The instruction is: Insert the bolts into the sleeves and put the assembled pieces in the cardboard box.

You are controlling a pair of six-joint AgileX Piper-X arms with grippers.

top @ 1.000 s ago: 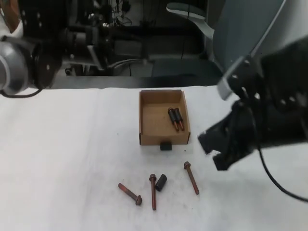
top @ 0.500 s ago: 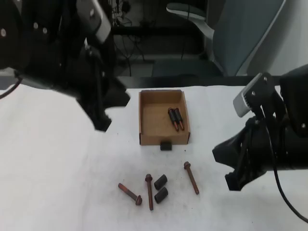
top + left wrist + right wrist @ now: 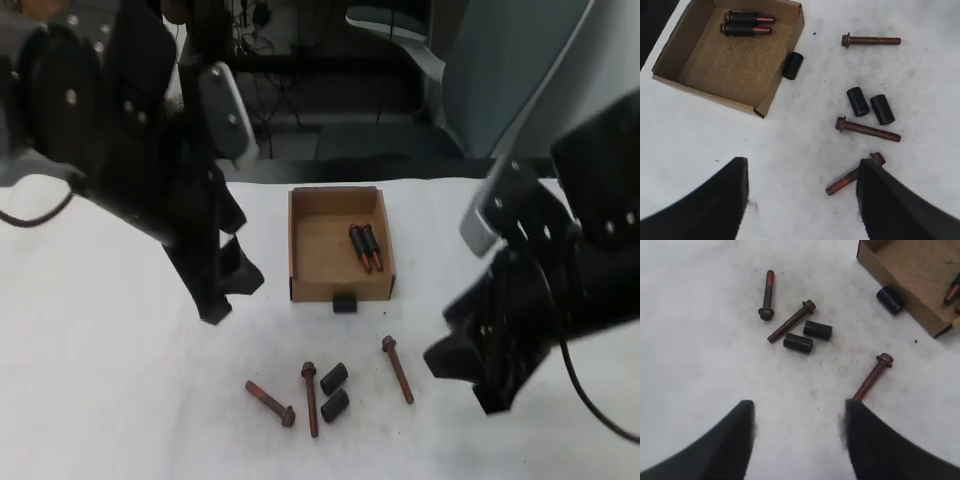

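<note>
The cardboard box (image 3: 306, 262) stands mid-bench with two assembled pieces (image 3: 365, 247) inside, also in the left wrist view (image 3: 742, 23). One black sleeve (image 3: 345, 303) lies against the box's front wall. In front of it lie three copper bolts (image 3: 270, 402) (image 3: 310, 397) (image 3: 398, 368) and two loose sleeves (image 3: 333, 377) (image 3: 335, 404). My left gripper (image 3: 802, 200) hovers open, left of the box, with nothing in it. My right gripper (image 3: 800, 440) hangs open and holds nothing, right of the bolts, with one bolt (image 3: 872, 376) just ahead of its fingertips.
White cloth covers the bench (image 3: 100, 380). The left arm (image 3: 190, 220) rises left of the box and the right arm (image 3: 530, 310) at the right. A chair and cabling stand beyond the far edge.
The left arm swung in from the far left and came down beside the box. A second loose sleeve now lies by the middle bolt. The right arm shifted lower and slightly right.
</note>
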